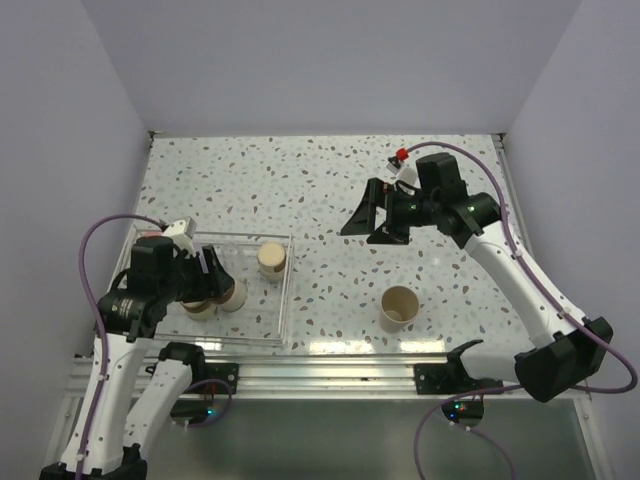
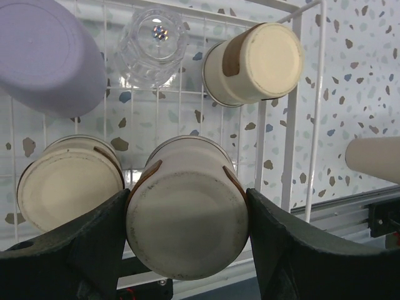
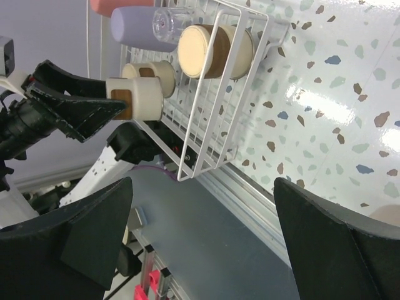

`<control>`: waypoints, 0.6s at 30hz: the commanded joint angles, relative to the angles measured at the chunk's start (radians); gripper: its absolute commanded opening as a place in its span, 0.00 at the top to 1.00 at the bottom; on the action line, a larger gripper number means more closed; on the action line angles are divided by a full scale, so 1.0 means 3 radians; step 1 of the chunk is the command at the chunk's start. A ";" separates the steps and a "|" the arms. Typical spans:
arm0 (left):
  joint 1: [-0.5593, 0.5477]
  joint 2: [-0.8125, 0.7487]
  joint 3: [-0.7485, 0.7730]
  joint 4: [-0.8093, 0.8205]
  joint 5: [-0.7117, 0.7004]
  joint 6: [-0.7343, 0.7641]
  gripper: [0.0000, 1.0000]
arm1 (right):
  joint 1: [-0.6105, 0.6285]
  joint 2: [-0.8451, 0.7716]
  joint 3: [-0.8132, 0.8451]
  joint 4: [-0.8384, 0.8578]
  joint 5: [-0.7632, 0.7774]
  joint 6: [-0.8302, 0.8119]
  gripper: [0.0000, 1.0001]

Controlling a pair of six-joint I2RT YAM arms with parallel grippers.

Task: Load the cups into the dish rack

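Five cups show bottoms-up inside the dish rack [image 1: 288, 290], which lies at the near-left corner of the worktop [image 1: 300, 180]. One, the gripped cup [image 2: 184, 225], cream w/ a brown band, is clamped btwn the fingers of the left gripper [image 2: 187, 206] over the wire grid nr the rack's middle; can't tell if it touches the grid. Just beside it, toward the rack's left edge, stands a second cream cup [image 2: 65, 187]. Along the rack's far edge: lavender cup [image 2: 44, 56], clear cup [image 2: 153, 44], then a tan-banded cup [image 2: 256, 62] by the far-right corner. A coral cup [image 3: 119, 5] is only partly in view past the lavender one. A loose cup [image 1: 398, 308] stands mouth-up on the worktop nr its near edge, right of the rack. The right gripper [image 1: 358, 235] hangs over the worktop's middle, jaws wide apart, holding nothing, well apart from rack and loose cup.
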State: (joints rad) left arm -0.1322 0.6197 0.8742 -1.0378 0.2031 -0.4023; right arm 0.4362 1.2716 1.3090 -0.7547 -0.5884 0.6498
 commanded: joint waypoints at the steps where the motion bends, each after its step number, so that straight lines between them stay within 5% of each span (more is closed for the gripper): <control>1: 0.0001 0.0102 -0.0025 0.0100 -0.0242 -0.0075 1.00 | 0.0003 0.0041 0.0152 -0.0010 0.0044 -0.0070 0.02; 18: 0.0001 0.0291 -0.0367 0.0381 -0.0478 -0.0260 1.00 | 0.0003 0.0148 0.0182 -0.0087 0.0177 -0.0187 0.02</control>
State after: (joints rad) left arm -0.1322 0.6945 0.7891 -0.9474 0.0750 -0.4637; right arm 0.4366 1.3113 1.3144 -0.7567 -0.5606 0.6201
